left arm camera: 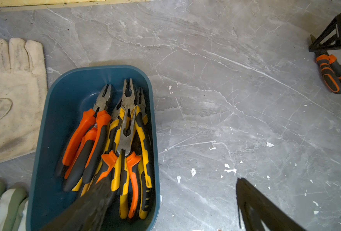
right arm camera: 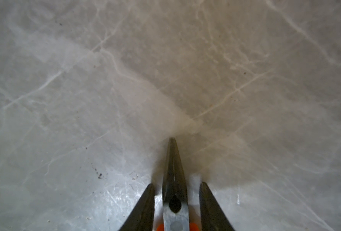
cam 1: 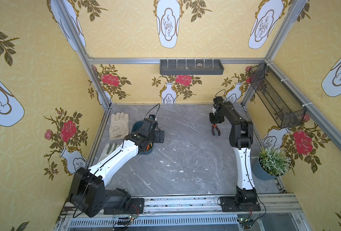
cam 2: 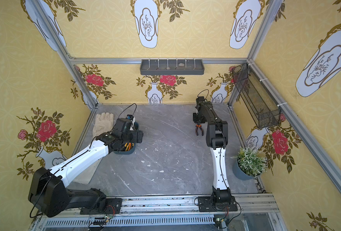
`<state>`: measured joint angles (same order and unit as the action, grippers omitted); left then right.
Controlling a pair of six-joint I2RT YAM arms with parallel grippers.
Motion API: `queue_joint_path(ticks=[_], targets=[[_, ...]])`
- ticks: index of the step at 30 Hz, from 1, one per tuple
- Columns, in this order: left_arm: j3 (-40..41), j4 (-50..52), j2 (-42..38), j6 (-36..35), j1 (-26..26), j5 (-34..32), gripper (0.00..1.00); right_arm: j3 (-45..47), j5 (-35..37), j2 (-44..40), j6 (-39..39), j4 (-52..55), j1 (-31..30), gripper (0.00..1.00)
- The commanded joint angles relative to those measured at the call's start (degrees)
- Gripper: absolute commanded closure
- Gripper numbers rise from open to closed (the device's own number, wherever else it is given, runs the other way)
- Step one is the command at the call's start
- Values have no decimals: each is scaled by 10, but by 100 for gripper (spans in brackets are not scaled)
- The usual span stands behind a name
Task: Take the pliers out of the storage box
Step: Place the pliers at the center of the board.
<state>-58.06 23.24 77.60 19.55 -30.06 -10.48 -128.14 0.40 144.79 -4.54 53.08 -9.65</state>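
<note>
A cream cloth glove (left arm camera: 11,96) lies just beside the dark teal plastic storage box (left arm camera: 51,140), which holds a heap of orange- and yellow-handled pliers (left arm camera: 123,138). The left gripper (left arm camera: 173,181) hangs over the box's edge, spread wide and empty. Far right on the grey marble worktop (left arm camera: 225,100), one orange-handled pair (right arm camera: 173,170) sits inside the right gripper (right arm camera: 177,184), whose fingers stand parted, clear of it.

Yellow wallpaper (cam 1: 137,40) printed with red roses and white vases covered the three walls, which were framed by aluminium rails (cam 1: 125,60). The surface (cam 1: 185,164) was grey and marble-veined, flecked with small white chips. A grey divided tray (cam 1: 191,72) hung on the back wall. A black wire mesh basket (cam 1: 275,100) hung on a side wall, and a potted plant (cam 1: 271,162) stood below it. The light was soft and even.
</note>
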Motion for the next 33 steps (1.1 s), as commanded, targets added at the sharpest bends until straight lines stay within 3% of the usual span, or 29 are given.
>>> queue_joint_path(ticks=[1,5,10,14,22,31,33], targets=[[0,6,3,0,2,2,1,7,4,2,-6,9,0,55],[-22,42,14,-3,21,9,1,-10,39,-48,-16,1,-8,53],[-92,140,83,-11,82,10,2,9,84,-189,-11,-37,-59,49],[-150,206,162,-47,94,-22,11,80,112,-287,-8,-53,-138,46],[-173,226,234,-64,112,-56,32,279,15,-419,-95,-98,-194,46],[-106,197,228,-42,126,-9,62,361,19,-461,-108,-113,-209,47],[-101,195,232,-35,126,-5,62,364,18,-462,-108,-113,-209,47]])
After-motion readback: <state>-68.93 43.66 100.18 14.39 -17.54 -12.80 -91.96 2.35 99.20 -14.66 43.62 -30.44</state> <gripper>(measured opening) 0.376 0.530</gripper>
